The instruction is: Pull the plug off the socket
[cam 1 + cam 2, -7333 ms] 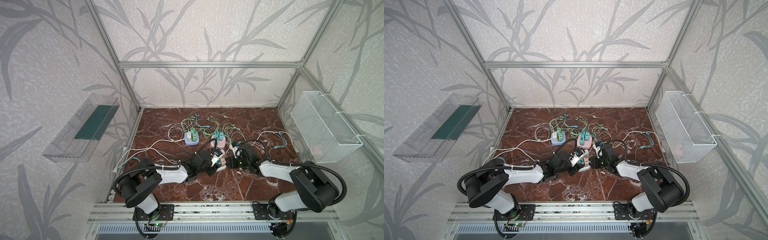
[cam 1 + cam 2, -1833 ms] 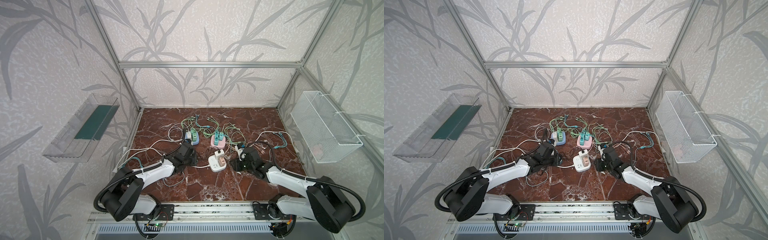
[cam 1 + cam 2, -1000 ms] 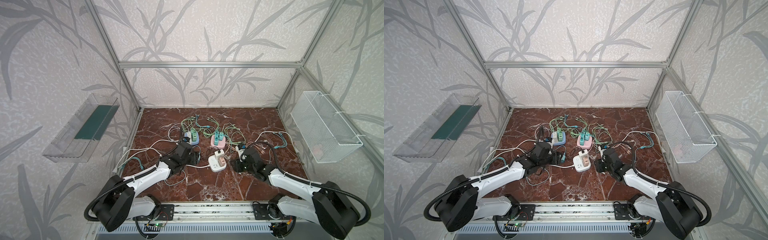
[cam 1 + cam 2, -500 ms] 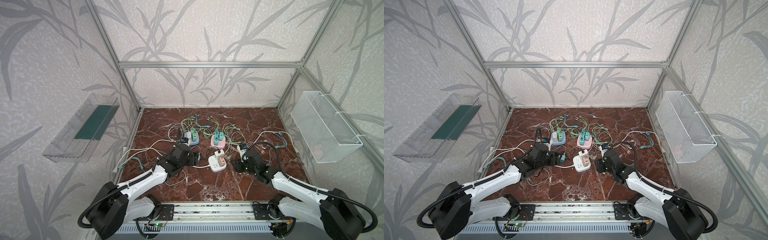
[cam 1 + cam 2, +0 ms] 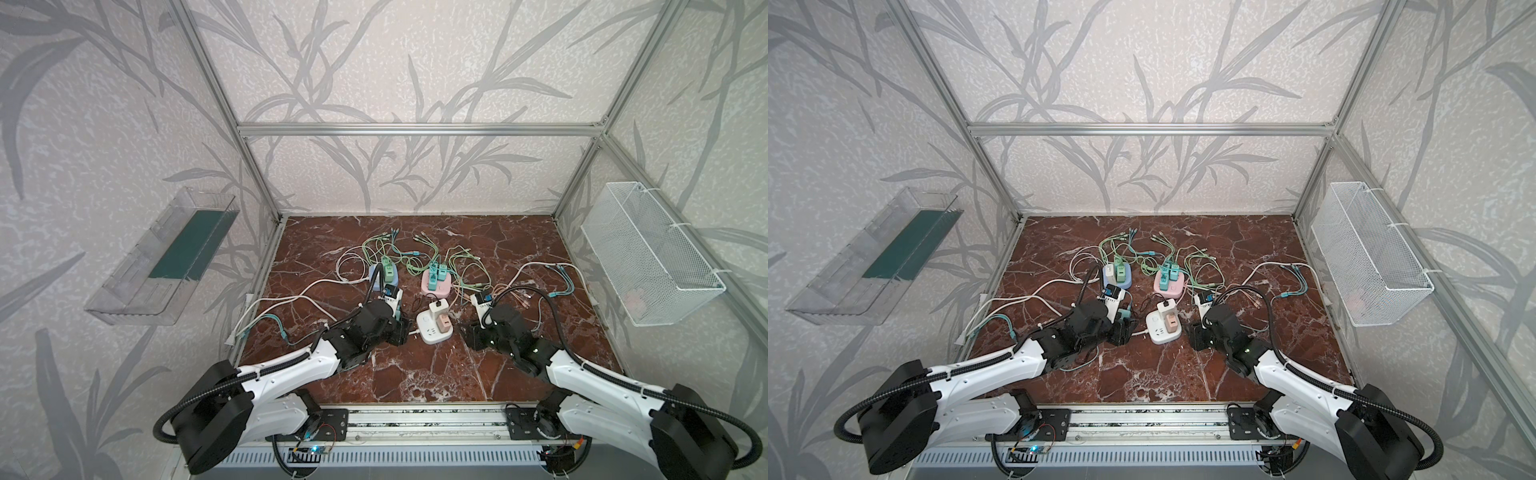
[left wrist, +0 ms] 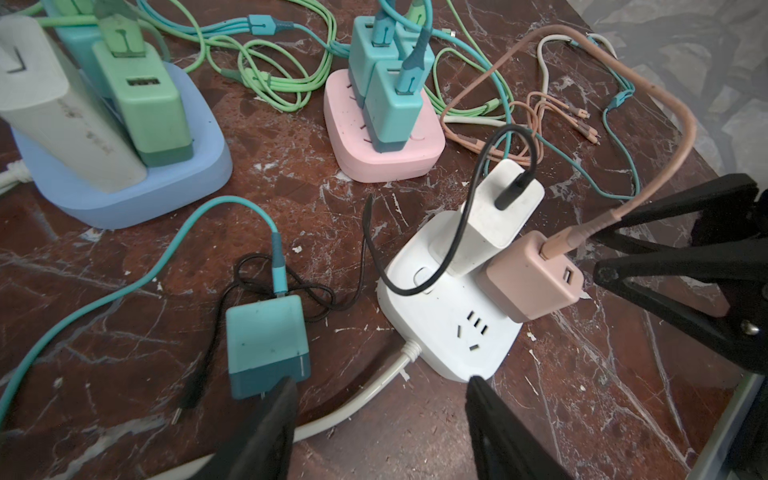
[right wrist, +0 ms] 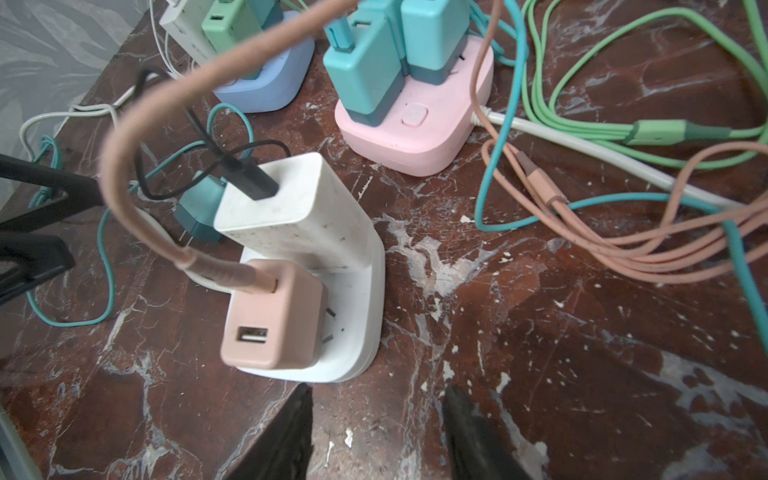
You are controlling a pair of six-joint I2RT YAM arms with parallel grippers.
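1. Both pincers come in empty. The left pincer (image 6: 380,382) hovers low with its jaws apart at one corner of the white socket (image 6: 453,332). The right pincer (image 7: 379,390) hangs on the opposite side, also spread with nothing between its jaws.
2. The white socket sits mid-table (image 5: 415,386). The pink plug (image 6: 532,286) and the white plug (image 6: 490,220) are both seated in it. A teal plug (image 6: 266,336) lies loose on the table just beside it.
3. First worry: the socket looks light and nothing pins it down. If one arm pulls and the other doesn't brace the block, the whole thing probably lifts with the plug.
4. Second: the two seated plugs stand hard beside each other. A wide approach could clamp both, or wedge a finger against the white one.
5. Third: the salmon cable (image 6: 685,124) arcs high off the pink plug, and the black cable (image 6: 478,174) loops around the white plug. A finger could snag either, or close on cord instead of the plug body. Then the pull strains the cord.
6. Last: the left pincer's tips are near the teal plug and the socket's white lead (image 6: 353,407). Closing there would grab the wrong thing.
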